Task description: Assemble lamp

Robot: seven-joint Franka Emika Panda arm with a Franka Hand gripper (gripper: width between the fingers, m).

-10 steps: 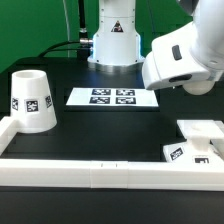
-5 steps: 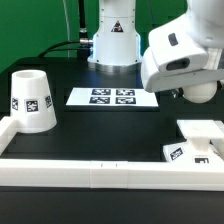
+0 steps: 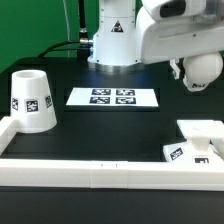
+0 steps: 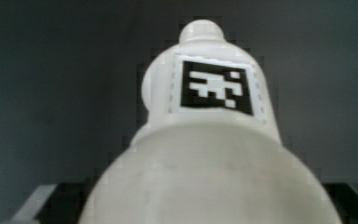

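My gripper (image 3: 193, 70) is shut on the white bulb (image 3: 204, 68) and holds it in the air at the exterior view's upper right, well above the table. In the wrist view the bulb (image 4: 202, 130) fills the frame, with its tag facing the camera and its stem pointing away. The dark fingers (image 4: 43, 200) show at its wide end on both sides. The square base (image 3: 199, 141) lies at the exterior view's lower right, below the bulb. The cone shade (image 3: 32, 100) stands at the exterior view's left.
The marker board (image 3: 113, 97) lies flat mid-table. A long white rail (image 3: 100, 172) runs along the front and up the left side. The robot's pedestal (image 3: 112, 40) stands at the back.
The arm has risen and tilted, carrying the bulb up and slightly toward the exterior view's right. The base, shade and marker board have not moved.
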